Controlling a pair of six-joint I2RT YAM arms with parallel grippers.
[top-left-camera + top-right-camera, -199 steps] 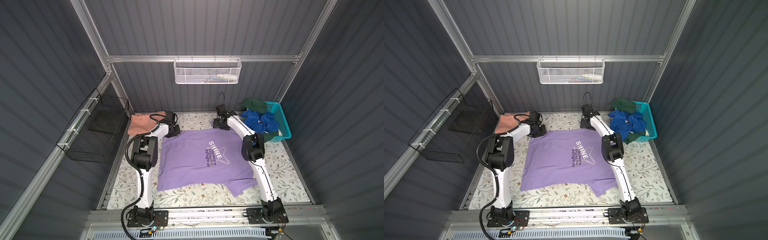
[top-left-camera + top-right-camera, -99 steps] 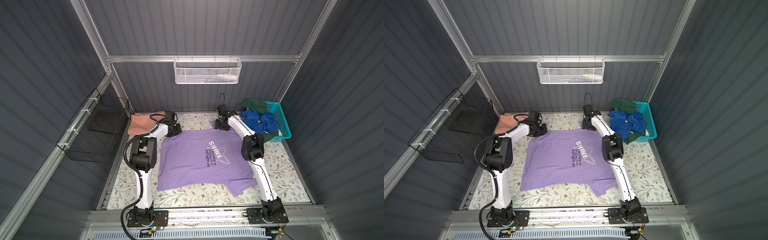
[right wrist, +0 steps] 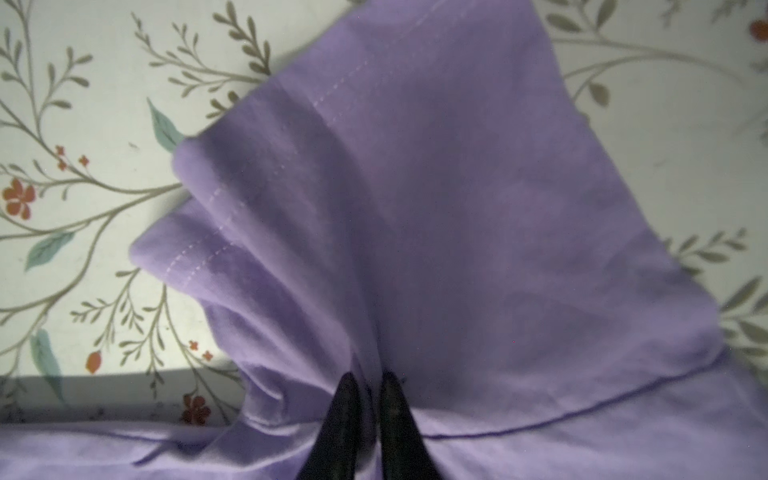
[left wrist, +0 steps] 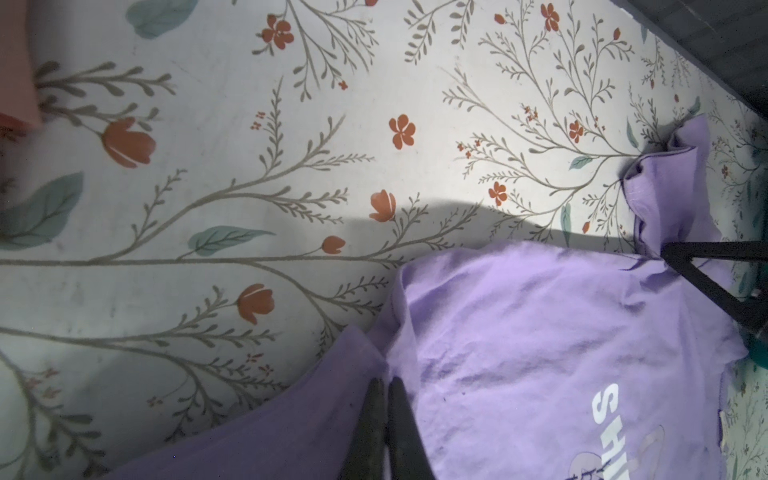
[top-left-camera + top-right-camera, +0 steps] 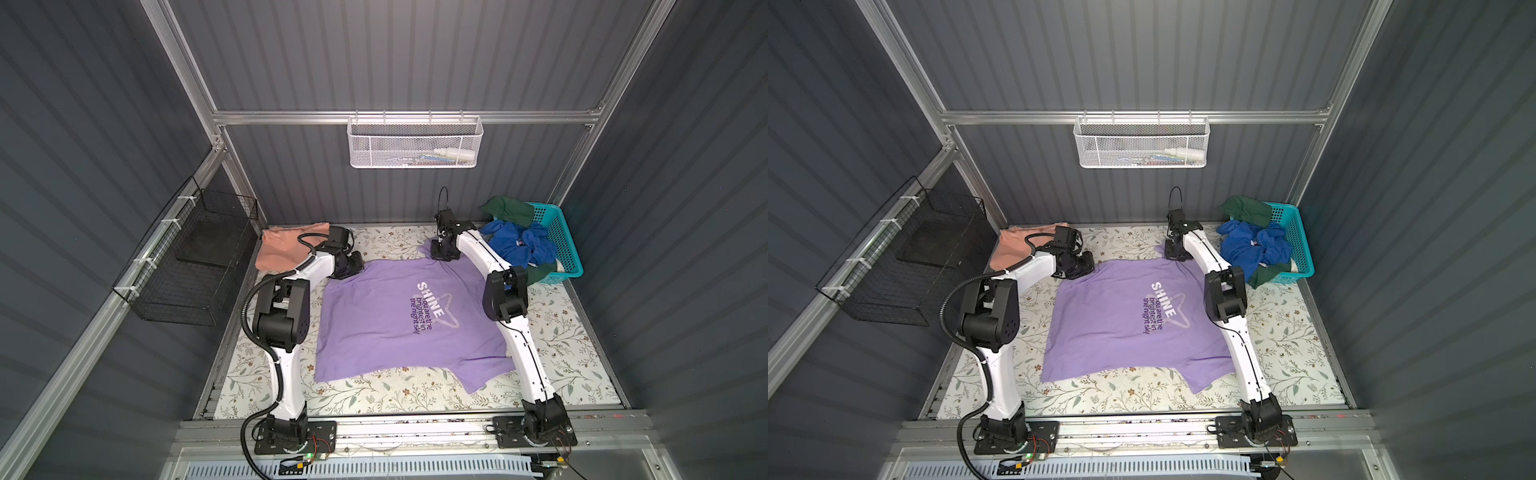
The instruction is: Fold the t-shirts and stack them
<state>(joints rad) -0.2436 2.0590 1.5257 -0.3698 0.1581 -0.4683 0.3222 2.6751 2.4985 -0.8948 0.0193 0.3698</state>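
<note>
Two tees on the floral mat, both grippers pinching the lavender one.
The lavender t-shirt lies flat, print up, across the mat's middle. The left gripper and right gripper are each clamped on fabric at its far corners. The salmon t-shirt, at the mat's far left corner, is partly hidden by the left arm.
</note>
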